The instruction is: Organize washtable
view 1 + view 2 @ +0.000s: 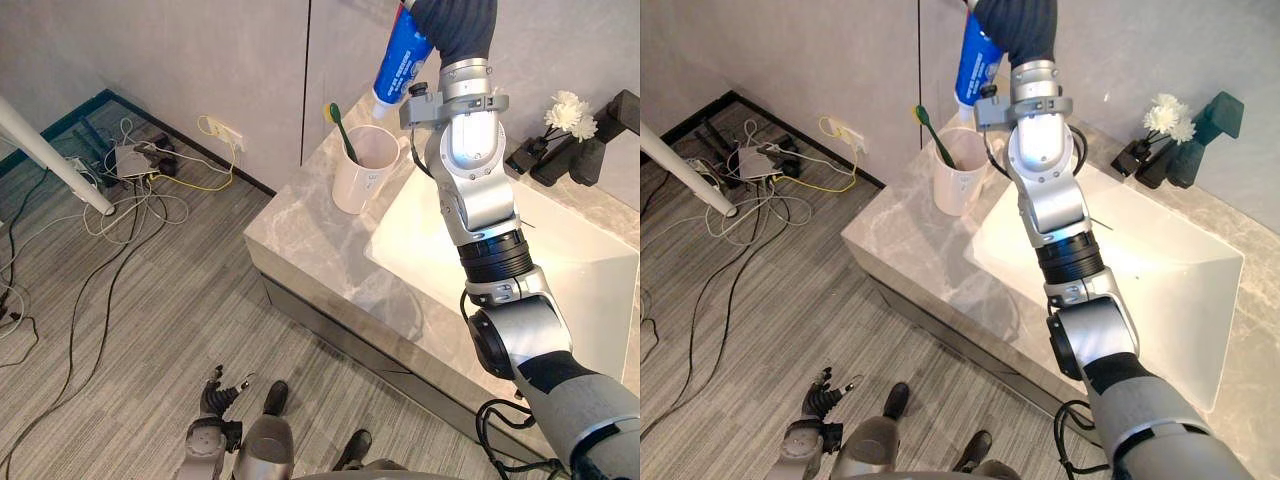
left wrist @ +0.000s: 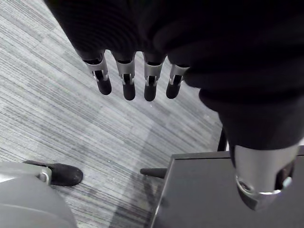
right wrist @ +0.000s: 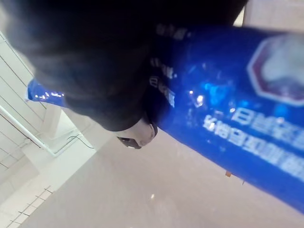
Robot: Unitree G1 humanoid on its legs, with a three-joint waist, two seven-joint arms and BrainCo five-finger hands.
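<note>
My right hand (image 1: 455, 25) is raised above the back of the marble washtable (image 1: 330, 260), shut on a blue toothpaste tube (image 1: 400, 60) with its white cap pointing down. The tube hangs just above the rim of a white cup (image 1: 362, 170). A green toothbrush (image 1: 342, 130) stands tilted inside that cup. In the right wrist view the blue tube (image 3: 228, 118) runs under the hand's dark cover. My left hand (image 1: 218, 398) hangs low by the floor, open, its fingers (image 2: 128, 80) straight over the grey carpet.
A white sink basin (image 1: 560, 270) lies right of the cup. Black holders with a white flower (image 1: 570, 115) stand at the back right of the counter. A white pole (image 1: 55, 155) and a tangle of cables (image 1: 130, 180) with a power strip lie on the floor at left.
</note>
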